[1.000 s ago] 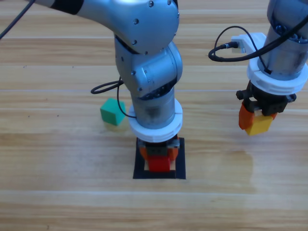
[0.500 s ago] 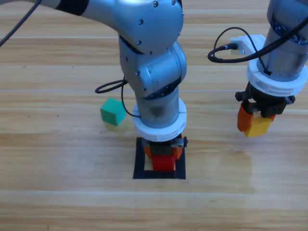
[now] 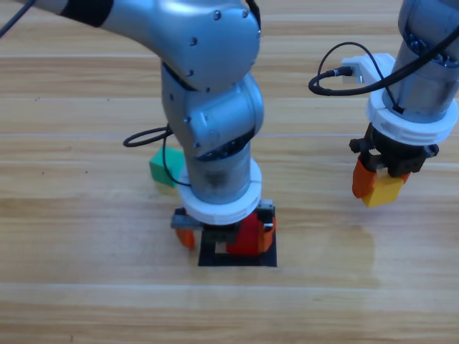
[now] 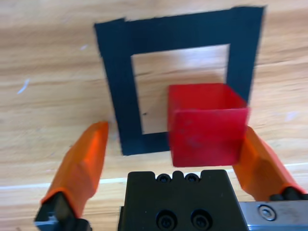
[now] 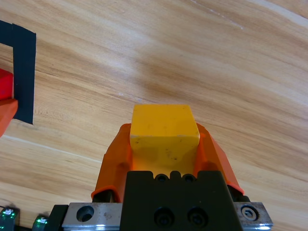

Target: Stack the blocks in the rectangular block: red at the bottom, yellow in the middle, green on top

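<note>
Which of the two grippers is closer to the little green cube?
Left. The left gripper hangs open over the black tape rectangle, just beside the green cube. The right gripper, holding the yellow cube, is far across the table.

left gripper (image 3: 226, 235): low over table centre, jaws spread wide | right gripper (image 3: 380, 183): raised at right, pointing down, jaws clamped on yellow cube (image 3: 384, 190)
</note>
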`<action>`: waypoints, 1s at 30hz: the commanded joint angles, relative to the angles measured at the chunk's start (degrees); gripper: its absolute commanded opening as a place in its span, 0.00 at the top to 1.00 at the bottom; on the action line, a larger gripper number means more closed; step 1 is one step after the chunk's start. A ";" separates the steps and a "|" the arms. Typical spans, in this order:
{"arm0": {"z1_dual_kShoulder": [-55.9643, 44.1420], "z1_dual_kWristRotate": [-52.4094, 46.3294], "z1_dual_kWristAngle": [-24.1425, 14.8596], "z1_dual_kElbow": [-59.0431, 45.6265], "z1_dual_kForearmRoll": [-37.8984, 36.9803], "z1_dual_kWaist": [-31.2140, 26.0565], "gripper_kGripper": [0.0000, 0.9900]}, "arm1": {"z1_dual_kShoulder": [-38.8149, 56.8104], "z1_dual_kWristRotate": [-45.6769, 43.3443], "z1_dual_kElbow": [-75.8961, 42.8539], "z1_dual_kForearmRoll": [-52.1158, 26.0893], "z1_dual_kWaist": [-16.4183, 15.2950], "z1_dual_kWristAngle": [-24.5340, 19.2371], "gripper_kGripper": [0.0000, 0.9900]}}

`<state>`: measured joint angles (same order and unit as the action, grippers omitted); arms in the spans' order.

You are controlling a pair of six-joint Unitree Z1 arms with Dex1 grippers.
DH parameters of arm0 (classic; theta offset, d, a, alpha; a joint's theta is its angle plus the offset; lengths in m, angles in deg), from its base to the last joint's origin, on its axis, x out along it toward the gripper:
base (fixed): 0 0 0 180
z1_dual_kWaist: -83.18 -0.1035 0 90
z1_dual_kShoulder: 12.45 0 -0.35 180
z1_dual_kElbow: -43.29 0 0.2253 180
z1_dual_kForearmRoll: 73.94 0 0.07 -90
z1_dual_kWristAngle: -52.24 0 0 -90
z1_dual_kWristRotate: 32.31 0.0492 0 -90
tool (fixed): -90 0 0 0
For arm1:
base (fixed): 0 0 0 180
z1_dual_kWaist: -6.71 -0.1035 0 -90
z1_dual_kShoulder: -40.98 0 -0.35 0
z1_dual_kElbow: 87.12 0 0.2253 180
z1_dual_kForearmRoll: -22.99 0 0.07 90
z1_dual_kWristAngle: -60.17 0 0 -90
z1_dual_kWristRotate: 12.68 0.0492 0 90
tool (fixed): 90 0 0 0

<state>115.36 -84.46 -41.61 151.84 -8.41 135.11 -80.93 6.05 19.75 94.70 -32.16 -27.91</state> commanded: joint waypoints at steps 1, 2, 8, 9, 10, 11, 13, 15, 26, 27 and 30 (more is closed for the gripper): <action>-5.03 0.47 -1.24 -1.53 -0.25 -0.25 0.00 | 2.73 -0.54 -1.61 -1.07 1.86 0.54 0.77; -6.17 0.56 -1.24 -1.27 -0.16 -0.17 0.00 | 3.08 -0.54 -1.61 -1.07 1.60 0.46 0.77; -11.53 2.67 -1.24 2.69 0.28 -0.25 0.00 | 3.96 0.25 -1.25 -1.07 -0.33 -1.39 0.76; -12.41 2.84 -1.42 4.18 1.07 -0.25 0.00 | 3.87 0.52 -1.25 -1.07 -0.60 -1.74 0.76; -12.76 3.19 -1.42 5.41 1.86 -0.17 0.00 | 3.96 0.69 -1.17 -1.07 -0.86 -1.92 0.76; -13.46 3.81 -1.77 7.34 3.00 -0.17 0.00 | 4.14 0.78 -1.08 -1.07 -1.21 -2.44 0.76; -15.93 4.42 -3.44 10.77 5.73 -0.17 0.00 | 5.37 0.78 -0.55 -0.98 -2.36 -4.47 0.76; -18.47 5.22 -6.43 12.35 8.63 -0.25 0.00 | 5.19 0.87 2.70 2.09 -3.76 -5.87 0.76; -47.21 29.12 -10.12 -16.04 -11.76 -13.70 0.00 | -2.63 12.56 18.08 12.99 -8.68 0.11 0.77; -48.36 33.17 -7.83 -18.06 -14.40 -14.58 0.00 | -3.51 13.79 19.05 13.08 -8.86 1.42 0.77; -47.13 42.04 -3.53 -18.50 -16.86 -15.37 0.00 | -6.41 15.37 22.21 13.08 -9.74 4.50 0.77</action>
<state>68.81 -49.64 -48.99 134.52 -22.99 122.38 -81.63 20.20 38.47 107.03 -39.10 -26.81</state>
